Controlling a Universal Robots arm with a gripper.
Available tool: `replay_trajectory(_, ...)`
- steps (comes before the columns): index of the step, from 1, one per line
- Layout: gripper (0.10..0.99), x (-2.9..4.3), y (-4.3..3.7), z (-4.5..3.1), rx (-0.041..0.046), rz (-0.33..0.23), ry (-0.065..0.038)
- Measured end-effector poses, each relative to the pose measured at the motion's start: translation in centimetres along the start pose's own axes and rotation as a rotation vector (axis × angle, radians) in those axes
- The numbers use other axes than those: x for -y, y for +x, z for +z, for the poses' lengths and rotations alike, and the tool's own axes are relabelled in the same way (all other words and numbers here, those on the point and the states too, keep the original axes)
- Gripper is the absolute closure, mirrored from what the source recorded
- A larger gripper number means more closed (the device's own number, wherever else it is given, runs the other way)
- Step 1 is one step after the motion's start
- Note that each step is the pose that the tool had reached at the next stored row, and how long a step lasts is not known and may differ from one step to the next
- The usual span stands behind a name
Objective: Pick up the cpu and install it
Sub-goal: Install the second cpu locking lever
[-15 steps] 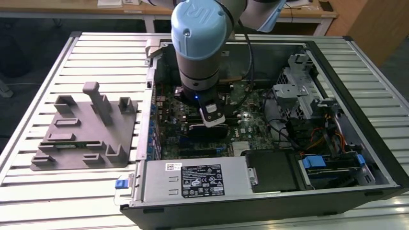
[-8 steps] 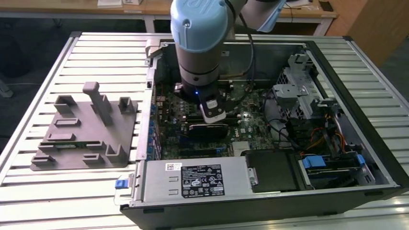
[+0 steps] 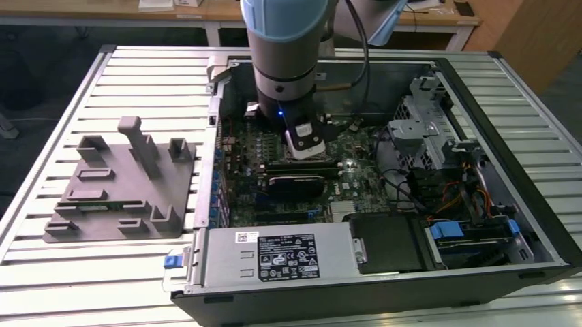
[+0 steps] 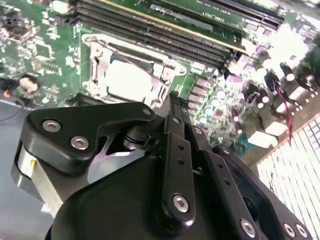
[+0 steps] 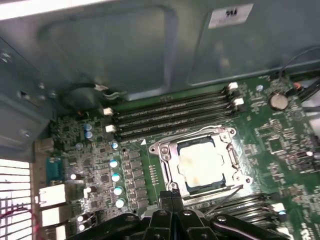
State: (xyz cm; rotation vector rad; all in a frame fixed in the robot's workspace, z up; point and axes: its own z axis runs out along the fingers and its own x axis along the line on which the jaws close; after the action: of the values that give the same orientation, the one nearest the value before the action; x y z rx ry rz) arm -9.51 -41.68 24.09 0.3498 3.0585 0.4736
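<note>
My end effector hangs low inside the open computer case, just above the motherboard, and in both wrist views its 2 black fingers meet in a narrow line with nothing between them. The cpu already lies flat in its socket, a pale, shiny square framed by the metal socket bracket; in the second wrist view I see the same cpu just beyond the fingertips, apart from them rather than touched. Rows of dark memory slots run alongside the socket, between it and the grey case wall. A round coin battery sits on the board well off to one side of the socket. In the exterior view the arm comes down from above into the case, and the grey fixture tray with its upright posts stands on the slatted tabletop at the exterior view's left, well apart from the end effector. The power supply fills the near corner of the case, with a drive cage at the exterior view's right.
</note>
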Motion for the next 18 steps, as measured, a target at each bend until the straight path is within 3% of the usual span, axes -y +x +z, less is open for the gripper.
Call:
replay_trajectory(3,0.98,-0.22,-0.06,-0.64,0.0004,0.0,0.002)
replay_trajectory(8,0.98,-0.4,-0.55,-0.84,0.0063,0.005,0.021)
replay_trajectory(13,0.98,-0.3,-1.05,-0.86,0.0087,0.013,0.022)
replay_trajectory(18,0.98,0.34,-1.32,-0.82,0.01,0.017,0.021)
